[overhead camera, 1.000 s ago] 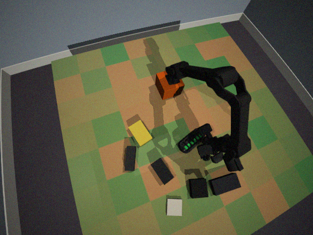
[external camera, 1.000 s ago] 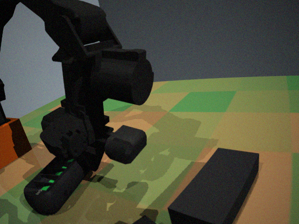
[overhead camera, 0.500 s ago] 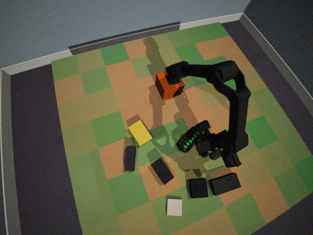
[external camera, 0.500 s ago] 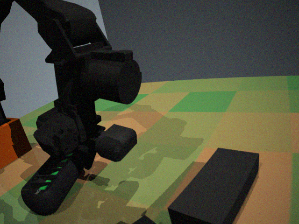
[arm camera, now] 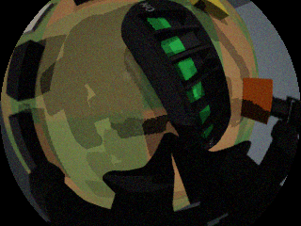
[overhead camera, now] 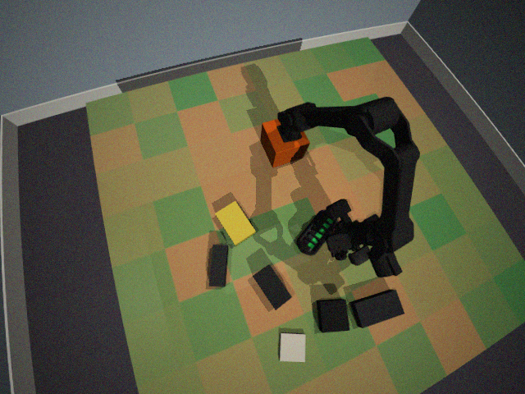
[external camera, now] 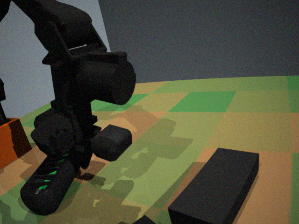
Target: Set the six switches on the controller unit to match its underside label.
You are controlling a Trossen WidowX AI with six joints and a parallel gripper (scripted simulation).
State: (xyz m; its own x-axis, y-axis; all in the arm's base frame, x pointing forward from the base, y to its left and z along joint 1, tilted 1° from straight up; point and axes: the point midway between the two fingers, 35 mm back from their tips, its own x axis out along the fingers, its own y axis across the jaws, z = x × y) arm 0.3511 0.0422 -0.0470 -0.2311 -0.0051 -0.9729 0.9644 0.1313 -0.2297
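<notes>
The dark grey controller unit [overhead camera: 307,248] [external camera: 54,201] [arm camera: 143,54] is on the bench with its switches facing up; I cannot tell whether it is quite level. Green ends show in a row along its top, some brighter and larger than others in the wrist view; their exact positions are hard to read. White "ON" lettering shows at one end. The underside label is hidden. My gripper [external camera: 83,166] [arm camera: 167,136] is open and empty, low over the unit's far end in the exterior view. Touching or apart is unclear. Part of the unit is hidden behind the gripper there.
An orange box [overhead camera: 276,146] [external camera: 8,139] [arm camera: 257,91] stands behind, below another black arm part. A yellow block [overhead camera: 235,223], a white block [overhead camera: 292,347] and several black blocks lie around, including a long one [overhead camera: 377,309] [external camera: 217,183] and a squarish one [overhead camera: 333,315].
</notes>
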